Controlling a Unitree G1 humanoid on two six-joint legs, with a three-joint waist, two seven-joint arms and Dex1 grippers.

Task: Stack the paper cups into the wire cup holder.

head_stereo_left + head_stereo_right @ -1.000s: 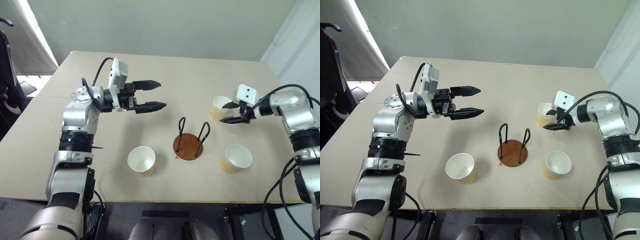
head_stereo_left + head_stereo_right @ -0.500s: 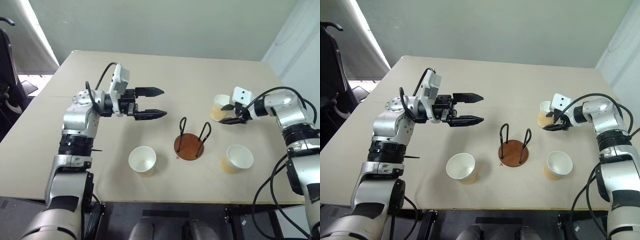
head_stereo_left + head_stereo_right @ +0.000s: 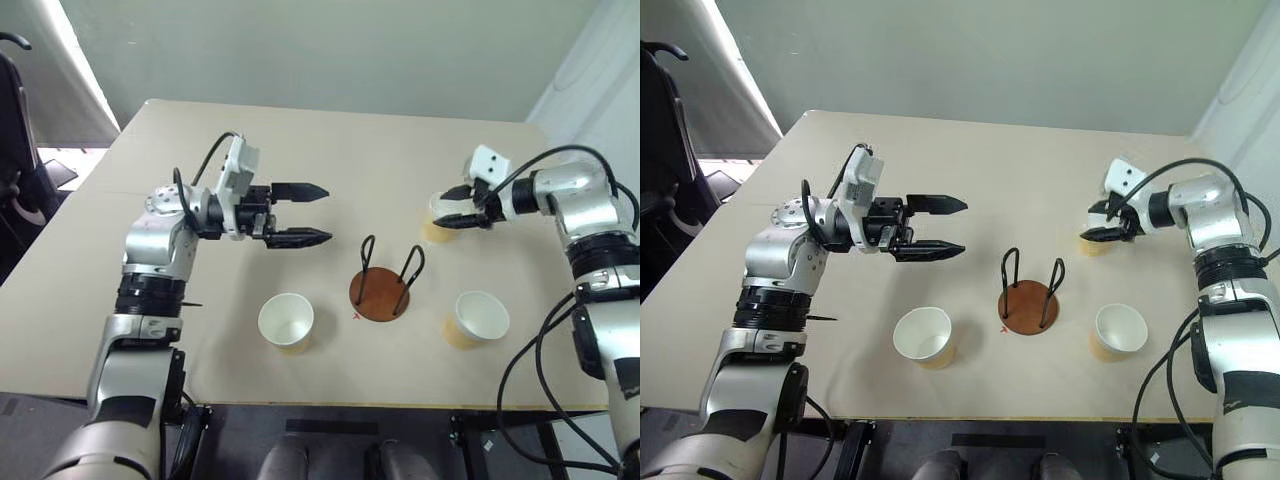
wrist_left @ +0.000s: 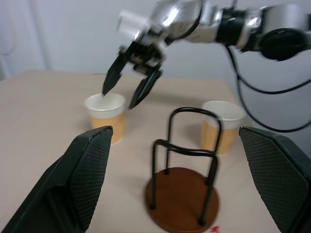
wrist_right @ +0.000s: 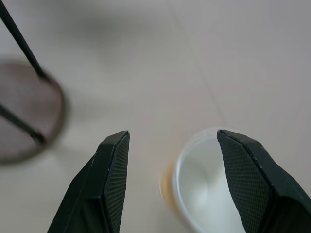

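Right gripper sits at right of frame, jaws apart, just above the far paper cup; cup upright, rim below the tips. Left gripper wide open, mid-left, further off. Wire cup holder centre, empty.

You get even, soft daylight, brightest at the white window strip on the far left. The beige tabletop carries faint shadows and no glare. Both wrist views look slightly blurred.
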